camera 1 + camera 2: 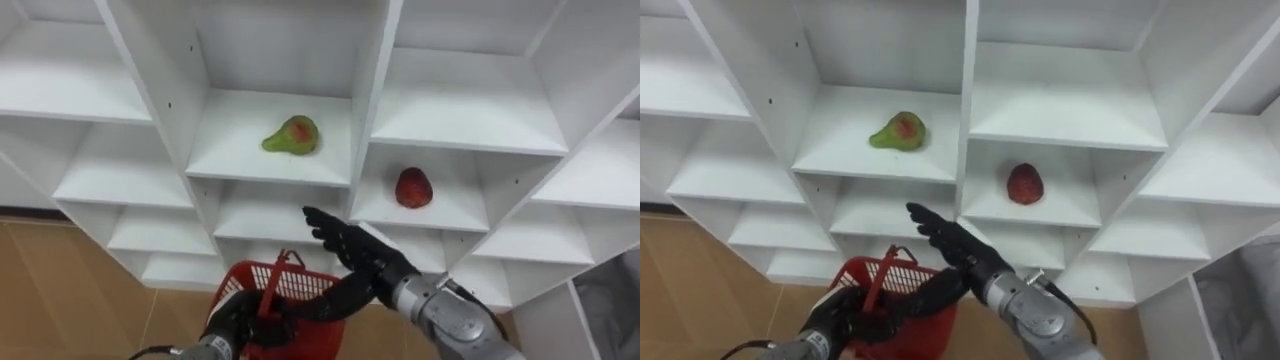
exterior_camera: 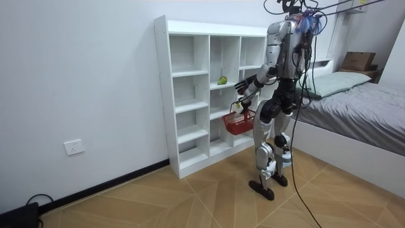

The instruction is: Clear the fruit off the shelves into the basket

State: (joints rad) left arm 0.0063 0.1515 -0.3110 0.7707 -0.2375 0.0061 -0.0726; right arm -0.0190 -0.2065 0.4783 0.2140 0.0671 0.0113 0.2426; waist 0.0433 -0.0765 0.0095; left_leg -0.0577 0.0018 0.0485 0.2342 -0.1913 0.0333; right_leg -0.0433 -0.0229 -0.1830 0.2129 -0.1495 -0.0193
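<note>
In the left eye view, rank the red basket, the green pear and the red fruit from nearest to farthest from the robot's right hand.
1. red basket, just below the right hand, slightly to its left.
2. red fruit, up and right on its shelf, and green pear, one shelf higher, above the fingertips: too close to call.

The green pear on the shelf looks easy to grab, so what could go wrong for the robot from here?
The right robot hand, open, sits about level with the shelf board that bears the green pear, so on the way in it might bump the board's front edge. The pear lies on its side and could roll away if nudged. The red basket, held by the left robot hand, hangs low, so a fruit let go early might miss it.
</note>
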